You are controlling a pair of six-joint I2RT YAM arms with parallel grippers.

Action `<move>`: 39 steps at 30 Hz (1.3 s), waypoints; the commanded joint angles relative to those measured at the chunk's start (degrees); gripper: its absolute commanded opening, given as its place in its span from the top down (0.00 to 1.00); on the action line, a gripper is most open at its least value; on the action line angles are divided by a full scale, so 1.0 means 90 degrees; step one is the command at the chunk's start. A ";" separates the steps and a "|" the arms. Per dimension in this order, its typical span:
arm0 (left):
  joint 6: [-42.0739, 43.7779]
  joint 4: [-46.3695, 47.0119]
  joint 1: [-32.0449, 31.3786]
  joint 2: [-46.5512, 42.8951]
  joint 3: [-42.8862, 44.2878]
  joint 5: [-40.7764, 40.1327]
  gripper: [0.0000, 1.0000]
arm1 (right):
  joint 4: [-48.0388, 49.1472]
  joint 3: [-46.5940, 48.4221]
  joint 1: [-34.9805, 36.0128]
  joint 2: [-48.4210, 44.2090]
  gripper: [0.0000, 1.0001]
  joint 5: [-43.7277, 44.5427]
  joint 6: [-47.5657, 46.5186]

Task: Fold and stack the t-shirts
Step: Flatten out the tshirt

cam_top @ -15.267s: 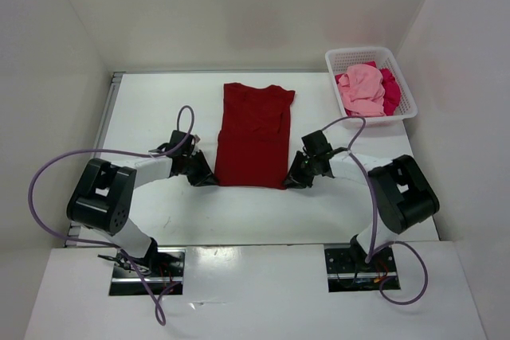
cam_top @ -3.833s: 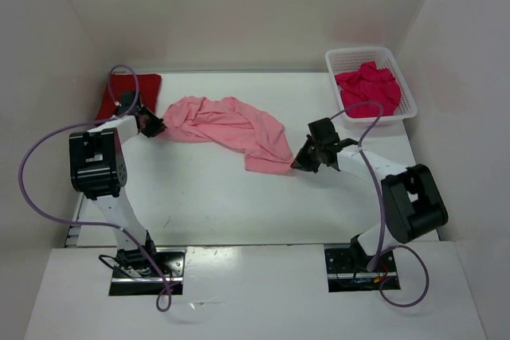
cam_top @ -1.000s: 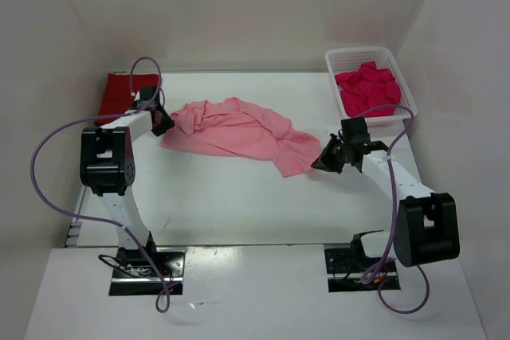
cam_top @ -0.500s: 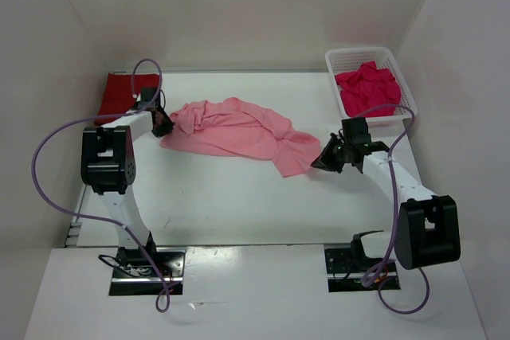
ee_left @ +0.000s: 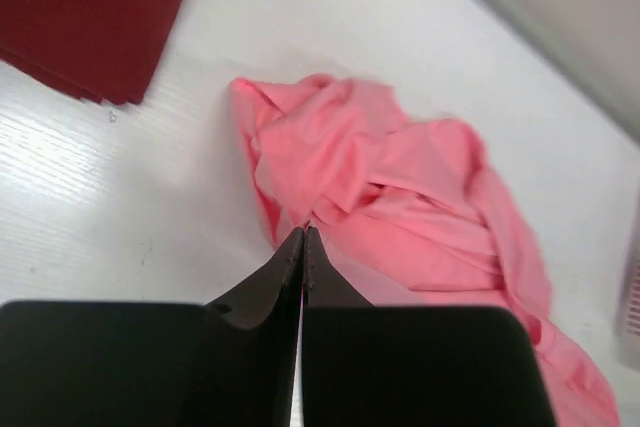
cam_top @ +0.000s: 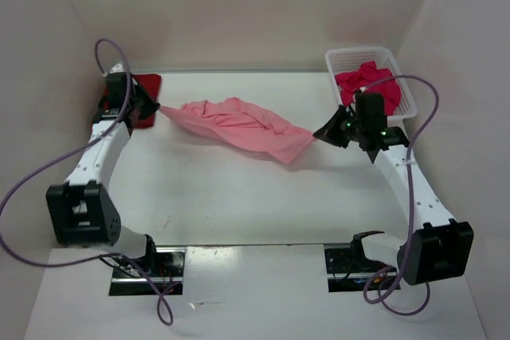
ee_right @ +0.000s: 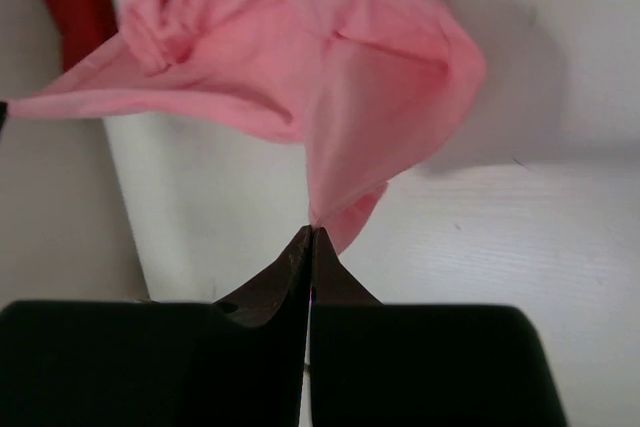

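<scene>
Both arms have swung up and apart: left gripper (cam_top: 153,104) pinches the left end of the pink shirt (cam_top: 239,121), right gripper (cam_top: 320,134) pinches its right end, so it stretches sideways over the table (cam_top: 239,197).

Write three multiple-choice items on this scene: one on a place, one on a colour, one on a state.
1. The crimson shirt lies: A on bare table; B in the white basket; C on the left arm.
2. The shirt between the left pincer and right pincer is: A light pink; B white; C green.
3. The right pincer is: A wide open; B shut on the light pink shirt; C unseen.
Answers: B, crimson cloth fills the basket. A, pink cloth spans both pincers. B, its tips pinch a pink fold in the right wrist view.
</scene>
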 commanded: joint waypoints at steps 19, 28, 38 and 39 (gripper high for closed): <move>-0.0085 -0.1844 0.0421 -0.1561 0.4884 0.0340 1.00 | -0.1395 0.9214 0.0545 0.1012 1.00 0.2365 -0.0850; -0.0270 -0.0790 0.0421 -0.0614 0.4006 0.0408 1.00 | -0.0984 0.9934 0.0272 0.3482 1.00 0.2112 -0.1065; -0.0895 -0.0261 0.0705 0.0987 0.5339 0.1218 1.00 | -0.0253 1.1450 -0.0216 0.4628 1.00 0.1362 -0.0432; -0.0982 -0.0261 0.0792 0.1046 0.5565 0.1219 1.00 | -0.0136 1.1586 -0.0216 0.4569 1.00 0.1360 -0.0362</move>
